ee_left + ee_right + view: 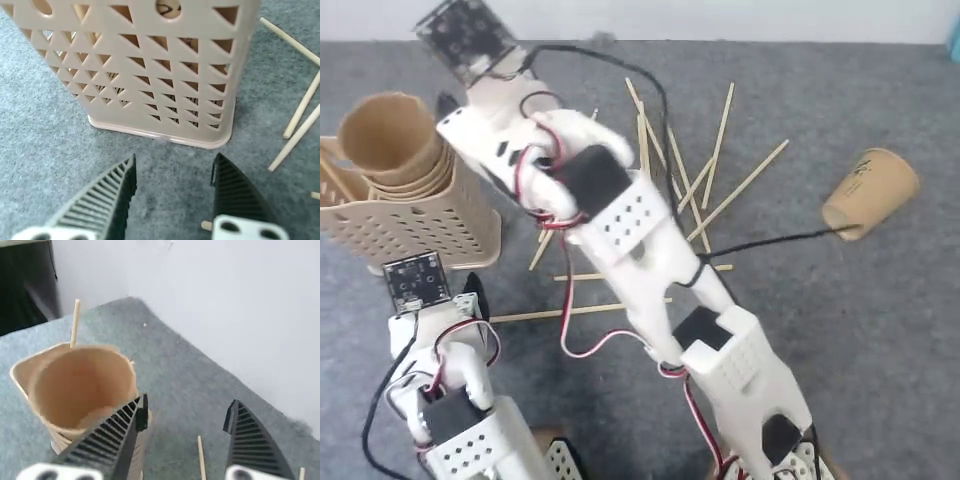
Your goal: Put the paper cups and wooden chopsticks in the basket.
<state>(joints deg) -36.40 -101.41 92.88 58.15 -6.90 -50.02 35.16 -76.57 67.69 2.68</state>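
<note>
Judging from looks, the loose paper cup will be light, thin-walled and easy to crush. It lies on its side on the grey, felt-like table, well apart from the basket. The rolled rim is probably its stiffest part, so a soft pinch there, 1 finger inside and 1 outside, seems safest.

The chopsticks are slim, stiff, round wooden sticks, lying crisscrossed in a loose scatter between the basket and that cup. They should weigh almost nothing but may roll or pivot. Taking 1 near its middle would keep it balanced, though crossed neighbours could drag along.

The basket is rigid beige plastic, its walls pierced with rows of triangular holes. It holds a nested stack of cups, tan and smooth inside, with a stick standing upright beside it.

Ribbed black fingers on the left end effector are spread wide and empty, low over the table just before the basket wall. The right end effector is also wide and holds nothing, up by the stack's rim.
</note>
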